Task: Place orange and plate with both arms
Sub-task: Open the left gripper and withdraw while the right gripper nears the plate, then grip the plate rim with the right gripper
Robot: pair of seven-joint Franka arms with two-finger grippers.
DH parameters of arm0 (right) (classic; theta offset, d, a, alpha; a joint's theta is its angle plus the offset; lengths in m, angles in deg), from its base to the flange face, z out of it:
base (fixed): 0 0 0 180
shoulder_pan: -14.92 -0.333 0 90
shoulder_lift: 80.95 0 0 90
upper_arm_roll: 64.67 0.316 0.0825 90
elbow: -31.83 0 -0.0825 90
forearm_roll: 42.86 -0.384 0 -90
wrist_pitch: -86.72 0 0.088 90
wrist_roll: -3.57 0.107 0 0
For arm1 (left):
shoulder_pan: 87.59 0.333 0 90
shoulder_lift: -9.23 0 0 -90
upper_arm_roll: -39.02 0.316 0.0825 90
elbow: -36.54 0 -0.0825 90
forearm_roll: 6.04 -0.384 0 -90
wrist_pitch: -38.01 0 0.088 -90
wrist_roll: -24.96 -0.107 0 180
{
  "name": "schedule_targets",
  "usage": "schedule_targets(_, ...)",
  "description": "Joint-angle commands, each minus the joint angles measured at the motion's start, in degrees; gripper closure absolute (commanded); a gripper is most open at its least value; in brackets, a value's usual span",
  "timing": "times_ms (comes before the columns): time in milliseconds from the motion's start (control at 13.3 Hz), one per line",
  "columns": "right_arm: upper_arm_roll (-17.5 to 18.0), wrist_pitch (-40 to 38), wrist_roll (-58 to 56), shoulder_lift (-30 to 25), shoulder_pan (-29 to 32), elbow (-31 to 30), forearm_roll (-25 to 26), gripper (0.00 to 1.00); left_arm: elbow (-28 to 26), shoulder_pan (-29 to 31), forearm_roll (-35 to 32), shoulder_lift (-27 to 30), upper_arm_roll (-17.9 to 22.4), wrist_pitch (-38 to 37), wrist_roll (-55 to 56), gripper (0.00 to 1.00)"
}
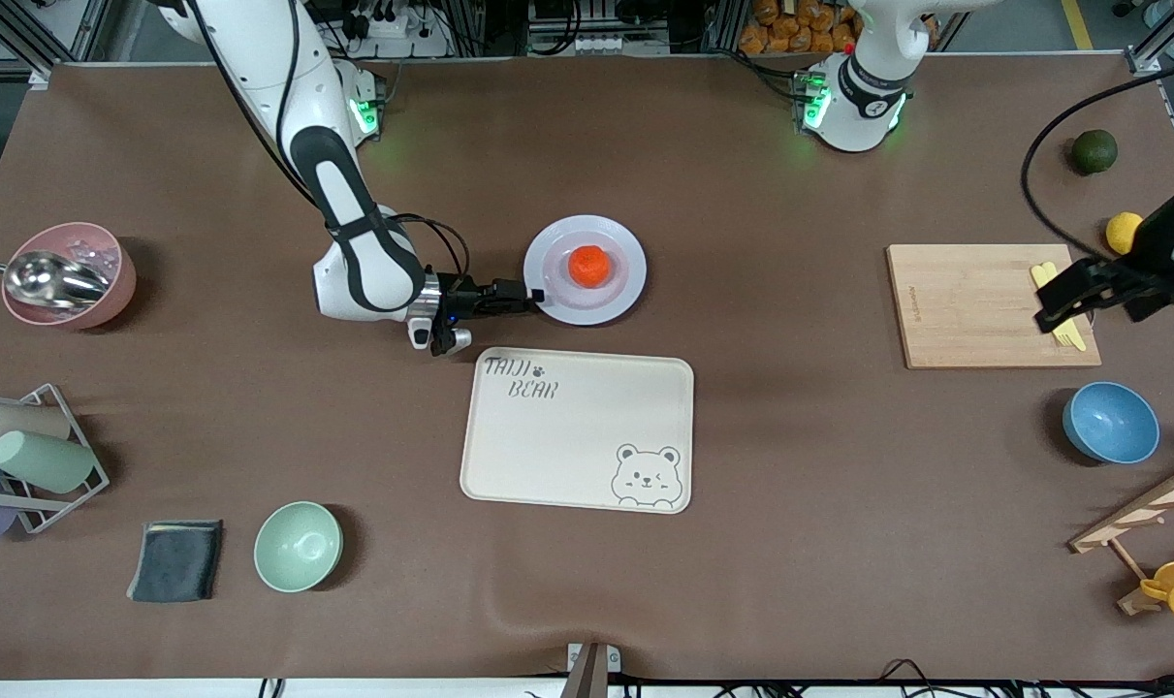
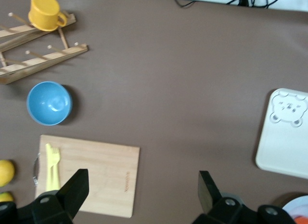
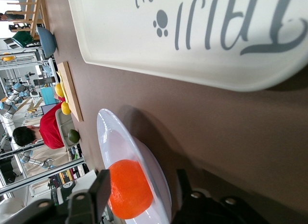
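The orange (image 1: 588,265) lies in the middle of the pale plate (image 1: 611,301), which rests on the table just farther from the front camera than the cream tray (image 1: 577,427). My right gripper (image 1: 536,296) is low at the plate's rim on the right arm's side. In the right wrist view it (image 3: 144,197) is open, one finger over the plate (image 3: 120,142) beside the orange (image 3: 129,188), the other outside the rim. My left gripper (image 1: 1062,310) is open and empty in the air over the wooden cutting board (image 1: 974,301), as the left wrist view (image 2: 139,197) shows.
A blue bowl (image 1: 1110,422), a lemon (image 1: 1123,231), a dark green fruit (image 1: 1094,151) and a mug rack (image 1: 1158,543) are at the left arm's end. A pink bowl (image 1: 68,274), cup rack (image 1: 24,456), dark cloth (image 1: 175,559) and mint bowl (image 1: 298,546) are at the right arm's end.
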Motion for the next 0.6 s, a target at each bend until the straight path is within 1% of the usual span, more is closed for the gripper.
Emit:
schedule_targets(0,-0.3,0.3,-1.1,-0.2,-0.8,-0.7,-2.4,0.43,-1.9,-2.6,1.1,2.1,1.5,-2.8,0.7,0.0)
schedule_targets(75,-0.3,0.3,-1.1,-0.3,-1.8,-0.9,-4.0,0.48,-1.5,-3.3,1.2,1.8,1.5,-4.4,0.8,0.0)
schedule_targets(226,-0.4,2.2,-1.1,-0.4,-3.5,-1.1,-6.0,0.59,-1.5,-3.1,1.3,1.5,1.3,-4.3,0.2,0.0)
schedule_targets(376,-0.3,3.0,-1.1,-0.6,-4.0,-1.1,-6.0,0.62,-1.7,-2.9,1.2,1.6,1.1,-4.7,0.0,0.0)
schedule_targets(452,-0.3,3.1,-1.2,-0.6,-4.0,-1.1,-6.0,0.67,-1.5,-2.9,1.3,1.7,0.9,-4.7,0.0,0.0)
schedule_targets(527,-0.4,3.1,-1.7,-0.5,-4.0,-1.2,-6.1,0.78,-1.6,-3.0,1.3,2.3,1.0,-4.7,0.2,0.0)
